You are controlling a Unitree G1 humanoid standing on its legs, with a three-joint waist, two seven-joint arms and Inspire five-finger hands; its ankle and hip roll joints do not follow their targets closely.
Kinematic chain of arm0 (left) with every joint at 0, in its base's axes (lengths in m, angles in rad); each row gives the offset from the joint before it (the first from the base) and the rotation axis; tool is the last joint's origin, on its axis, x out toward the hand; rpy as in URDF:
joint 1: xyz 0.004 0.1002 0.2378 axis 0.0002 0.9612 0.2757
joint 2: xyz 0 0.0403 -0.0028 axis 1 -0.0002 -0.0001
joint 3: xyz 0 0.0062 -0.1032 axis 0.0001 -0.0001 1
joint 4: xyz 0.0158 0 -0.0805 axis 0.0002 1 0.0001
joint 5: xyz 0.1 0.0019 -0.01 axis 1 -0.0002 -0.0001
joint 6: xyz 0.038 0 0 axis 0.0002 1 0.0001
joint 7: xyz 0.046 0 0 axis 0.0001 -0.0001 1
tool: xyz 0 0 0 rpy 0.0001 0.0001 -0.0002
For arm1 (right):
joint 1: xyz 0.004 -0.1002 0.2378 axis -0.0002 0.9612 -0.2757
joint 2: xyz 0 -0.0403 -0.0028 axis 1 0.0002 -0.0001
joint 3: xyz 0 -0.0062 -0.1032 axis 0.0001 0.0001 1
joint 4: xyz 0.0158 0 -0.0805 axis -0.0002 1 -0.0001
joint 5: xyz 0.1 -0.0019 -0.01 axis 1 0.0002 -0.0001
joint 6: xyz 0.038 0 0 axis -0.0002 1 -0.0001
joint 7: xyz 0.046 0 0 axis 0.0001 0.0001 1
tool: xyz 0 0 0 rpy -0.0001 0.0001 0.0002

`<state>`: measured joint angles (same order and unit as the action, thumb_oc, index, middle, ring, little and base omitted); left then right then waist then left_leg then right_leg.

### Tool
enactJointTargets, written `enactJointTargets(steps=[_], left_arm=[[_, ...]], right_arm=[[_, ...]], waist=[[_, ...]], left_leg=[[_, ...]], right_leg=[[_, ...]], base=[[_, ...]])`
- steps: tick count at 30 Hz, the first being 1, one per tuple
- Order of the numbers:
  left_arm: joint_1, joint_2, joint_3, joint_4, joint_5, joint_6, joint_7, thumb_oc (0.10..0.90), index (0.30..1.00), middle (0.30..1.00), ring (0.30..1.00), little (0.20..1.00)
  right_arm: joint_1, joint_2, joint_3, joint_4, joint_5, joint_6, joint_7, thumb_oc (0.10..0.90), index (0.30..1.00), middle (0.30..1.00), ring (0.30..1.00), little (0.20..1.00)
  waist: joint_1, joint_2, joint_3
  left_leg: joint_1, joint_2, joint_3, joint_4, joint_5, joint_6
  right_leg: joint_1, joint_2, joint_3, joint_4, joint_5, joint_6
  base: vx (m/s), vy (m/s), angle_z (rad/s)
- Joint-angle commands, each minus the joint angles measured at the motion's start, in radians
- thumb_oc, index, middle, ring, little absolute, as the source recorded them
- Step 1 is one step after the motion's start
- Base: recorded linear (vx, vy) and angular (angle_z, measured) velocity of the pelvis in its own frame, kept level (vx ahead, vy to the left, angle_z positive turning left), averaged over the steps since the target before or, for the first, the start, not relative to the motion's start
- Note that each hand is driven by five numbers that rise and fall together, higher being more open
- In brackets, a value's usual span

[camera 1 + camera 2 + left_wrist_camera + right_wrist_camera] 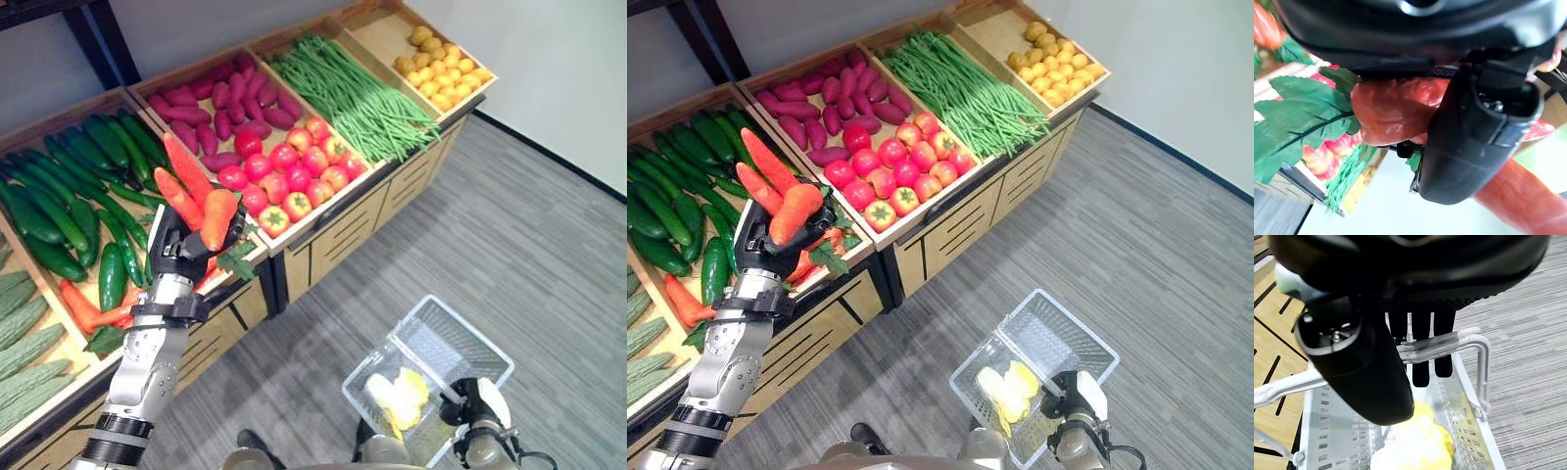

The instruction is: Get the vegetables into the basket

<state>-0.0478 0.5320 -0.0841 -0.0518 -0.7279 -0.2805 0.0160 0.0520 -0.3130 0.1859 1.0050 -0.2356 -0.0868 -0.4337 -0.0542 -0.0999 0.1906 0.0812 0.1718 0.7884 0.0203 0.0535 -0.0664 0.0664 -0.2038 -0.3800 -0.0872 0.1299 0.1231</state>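
My left hand (182, 257) is raised in front of the produce stand, shut on a bunch of orange carrots (199, 199) with green leaves (236, 258) hanging below. The carrots (1393, 110) and leaves (1298, 115) press against its dark thumb (1476, 132) in the left wrist view. Low at the right, my right hand (482, 411) is shut on the handle (1442, 346) of a clear plastic basket (465, 345). A pale yellow-green leafy vegetable (400, 394) lies inside the basket.
The wooden stand (338, 230) holds bins of cucumbers (69, 186), more carrots (88, 308), purple sweet potatoes (211, 113), tomatoes (289, 176), green beans (358, 93) and potatoes (441, 69). Grey carpet floor (509, 235) spreads between stand and basket.
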Motion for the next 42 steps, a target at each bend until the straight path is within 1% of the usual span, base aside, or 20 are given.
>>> enactJointTargets(steps=[1,11,14,17,18,19,21,22,23,24,25,26,27,28,29,30,36,38,39,42], left_arm=[[-0.055,0.032,0.026,-0.132,-0.003,-0.101,-0.038,0.400,0.300,0.300,0.300,0.300],[-0.090,0.003,-0.012,-0.130,-0.011,-0.102,-0.045,0.400,0.300,0.300,0.300,0.300],[-0.105,-0.013,-0.030,-0.127,-0.034,-0.103,-0.066,0.400,0.300,0.300,0.300,0.300],[-0.131,-0.024,-0.058,-0.120,-0.046,-0.099,-0.120,0.400,0.300,0.300,0.300,0.300],[-0.133,-0.024,-0.062,-0.118,-0.050,-0.104,-0.132,0.400,0.300,0.300,0.300,0.300],[-0.137,-0.024,-0.064,-0.119,-0.054,-0.109,-0.135,0.400,0.300,0.300,0.300,0.300],[-0.140,-0.029,-0.080,-0.116,-0.056,-0.111,-0.130,0.400,0.300,0.300,0.300,0.300],[-0.135,-0.027,-0.086,-0.116,-0.058,-0.117,-0.131,0.400,0.300,0.300,0.300,0.300],[-0.127,-0.016,-0.086,-0.128,-0.058,-0.128,-0.133,0.400,0.300,0.300,0.300,0.300],[-0.127,-0.016,-0.086,-0.127,-0.058,-0.129,-0.133,0.400,0.300,0.300,0.300,0.300],[-0.125,-0.009,-0.088,-0.129,-0.060,-0.133,-0.141,0.400,0.300,0.300,0.300,0.300],[-0.122,-0.006,-0.081,-0.131,-0.055,-0.140,-0.140,0.400,0.300,0.300,0.300,0.300],[-0.115,-0.004,-0.077,-0.144,-0.055,-0.144,-0.143,0.400,0.300,0.300,0.300,0.300],[-0.109,0.002,-0.072,-0.152,-0.057,-0.142,-0.147,0.400,0.300,0.300,0.300,0.300],[-0.121,0.010,-0.082,-0.144,-0.068,-0.138,-0.164,0.400,0.300,0.300,0.300,0.300],[-0.124,0.014,-0.091,-0.140,-0.072,-0.135,-0.172,0.400,0.300,0.300,0.300,0.300],[-0.109,0.061,-0.082,-0.146,-0.073,-0.143,-0.186,0.400,0.300,0.300,0.300,0.300],[-0.094,0.075,-0.074,-0.138,-0.075,-0.144,-0.195,0.400,0.300,0.300,0.300,0.300],[-0.094,0.075,-0.074,-0.138,-0.075,-0.144,-0.195,0.400,0.300,0.300,0.300,0.300],[-0.070,0.100,-0.064,-0.128,-0.072,-0.140,-0.202,0.400,0.300,0.300,0.300,0.300]], right_arm=[[-0.058,-0.046,-0.024,-0.033,-0.011,-0.046,-0.062,0.400,0.300,0.300,0.300,0.300],[-0.030,-0.069,-0.061,-0.050,-0.003,-0.031,-0.088,0.400,0.300,0.300,0.300,0.300],[-0.002,-0.089,-0.087,-0.068,0.008,-0.034,-0.097,0.400,0.300,0.300,0.300,0.300],[0.023,-0.118,-0.124,-0.045,0.025,-0.040,-0.097,0.400,0.300,0.300,0.300,0.300],[0.024,-0.131,-0.128,-0.031,0.027,-0.044,-0.093,0.400,0.300,0.300,0.300,0.300],[0.018,-0.149,-0.131,-0.019,0.028,-0.044,-0.093,0.400,0.300,0.300,0.300,0.300],[0.004,-0.177,-0.136,0.014,0.042,-0.045,-0.095,0.400,0.300,0.300,0.300,0.300],[-0.008,-0.184,-0.134,0.030,0.045,-0.046,-0.100,0.400,0.300,0.300,0.300,0.300],[-0.017,-0.193,-0.128,0.040,0.049,-0.058,-0.104,0.400,0.300,0.300,0.300,0.300],[-0.017,-0.193,-0.127,0.040,0.049,-0.058,-0.104,0.400,0.300,0.300,0.300,0.300],[-0.024,-0.196,-0.127,0.047,0.052,-0.064,-0.110,0.400,0.300,0.300,0.300,0.300],[-0.031,-0.198,-0.120,0.051,0.051,-0.067,-0.110,0.400,0.300,0.300,0.300,0.300],[-0.040,-0.197,-0.114,0.054,0.050,-0.071,-0.113,0.400,0.300,0.300,0.300,0.300],[-0.047,-0.196,-0.105,0.057,0.049,-0.074,-0.110,0.400,0.300,0.300,0.300,0.300],[-0.042,-0.189,-0.106,0.051,0.040,-0.075,-0.111,0.400,0.300,0.300,0.300,0.300],[-0.040,-0.186,-0.112,0.046,0.041,-0.074,-0.113,0.400,0.300,0.300,0.300,0.300],[-0.047,-0.154,-0.101,0.043,0.032,-0.068,-0.107,0.400,0.300,0.300,0.300,0.300],[-0.059,-0.132,-0.097,0.039,0.035,-0.066,-0.105,0.400,0.300,0.300,0.300,0.300],[-0.059,-0.132,-0.097,0.039,0.035,-0.066,-0.105,0.400,0.300,0.300,0.300,0.300],[-0.064,-0.125,-0.105,0.044,0.028,-0.066,-0.109,0.400,0.300,0.300,0.300,0.300]], waist=[[0.000,0.024,-0.041],[-0.052,0.067,-0.005],[-0.079,0.086,0.009],[-0.101,0.092,0.034],[-0.094,0.093,0.042],[-0.080,0.098,0.051],[-0.040,0.093,0.064],[-0.026,0.088,0.070],[0.001,0.088,0.072],[0.001,0.087,0.072],[0.019,0.090,0.076],[0.022,0.090,0.075],[0.034,0.090,0.077],[0.032,0.092,0.072],[0.017,0.092,0.061],[0.014,0.087,0.049],[0.013,0.064,0.020],[0.014,0.057,0.017],[0.015,0.057,0.018],[0.020,0.054,0.009]], left_leg=[[-0.059,0.022,-0.097,0.061,-0.024,-0.033],[-0.054,0.100,-0.066,0.080,0.050,-0.095],[-0.055,0.124,-0.073,0.082,0.077,-0.120],[-0.084,0.173,-0.122,0.181,0.091,-0.159],[-0.096,0.168,-0.192,0.201,0.093,-0.161],[-0.121,0.143,-0.279,0.188,0.115,-0.143],[-0.172,0.029,-0.533,0.118,0.062,-0.111],[-0.188,-0.009,-0.617,0.082,0.042,-0.099],[-0.229,-0.046,-0.757,0.028,0.062,-0.096],[-0.228,-0.047,-0.756,0.026,0.062,-0.096],[-0.246,-0.079,-0.840,-0.005,0.079,-0.097],[-0.252,-0.077,-0.837,0.000,0.080,-0.098],[-0.258,-0.097,-0.874,0.014,0.075,-0.090],[-0.239,-0.101,-0.868,0.003,0.054,-0.072],[-0.217,-0.097,-0.803,-0.005,0.054,-0.062],[-0.201,-0.113,-0.794,-0.006,0.038,-0.042],[-0.164,-0.120,-0.689,0.003,-0.010,-0.001],[-0.130,-0.109,-0.626,0.003,-0.028,0.005],[-0.128,-0.109,-0.625,0.002,-0.028,0.005],[-0.081,-0.101,-0.562,-0.016,-0.038,0.005]], right_leg=[[0.119,-0.063,-0.042,0.028,-0.065,0.096],[0.114,0.006,0.007,0.010,-0.138,0.049],[0.105,0.034,0.031,0.029,-0.166,0.025],[0.110,0.066,0.063,0.043,-0.197,-0.009],[0.111,0.072,0.083,0.046,-0.203,-0.015],[0.092,0.072,0.096,0.053,-0.191,-0.020],[0.076,0.055,0.149,0.057,-0.183,-0.012],[0.071,0.052,0.180,0.053,-0.177,-0.007],[0.053,0.061,0.247,0.050,-0.164,0.001],[0.053,0.060,0.247,0.051,-0.165,0.001],[0.053,0.067,0.294,0.059,-0.168,0.007],[0.050,0.069,0.305,0.064,-0.170,0.006],[0.049,0.073,0.336,0.073,-0.176,0.006],[0.040,0.076,0.356,0.087,-0.184,0.008],[0.040,0.062,0.367,0.099,-0.192,0.019],[0.036,0.047,0.386,0.106,-0.194,0.030],[-0.014,0.013,0.456,0.105,-0.150,0.069],[-0.036,0.004,0.435,0.120,-0.121,0.087],[-0.036,0.004,0.436,0.120,-0.121,0.087],[-0.046,-0.016,0.317,0.139,-0.063,0.099]], base=[[-0.01,-0.122,-0.04],[-0.03,-0.145,-0.09],[-0.01,-0.208,-0.12],[0.02,-0.198,-0.15],[-0.01,-0.114,-0.19],[-0.04,-0.025,-0.32],[0.00,0.007,-0.63],[0.11,-0.006,-1.13],[0.09,0.000,-1.03],[0.16,0.052,-1.06],[0.11,0.043,-0.81],[0.15,0.085,-1.05],[0.09,0.103,-1.25],[0.16,0.268,-1.38],[0.18,0.342,-1.41],[0.16,0.284,-1.04],[0.07,0.200,-0.49],[0.04,0.122,-0.55],[0.01,0.047,-0.89],[0.04,0.050,-0.74]])
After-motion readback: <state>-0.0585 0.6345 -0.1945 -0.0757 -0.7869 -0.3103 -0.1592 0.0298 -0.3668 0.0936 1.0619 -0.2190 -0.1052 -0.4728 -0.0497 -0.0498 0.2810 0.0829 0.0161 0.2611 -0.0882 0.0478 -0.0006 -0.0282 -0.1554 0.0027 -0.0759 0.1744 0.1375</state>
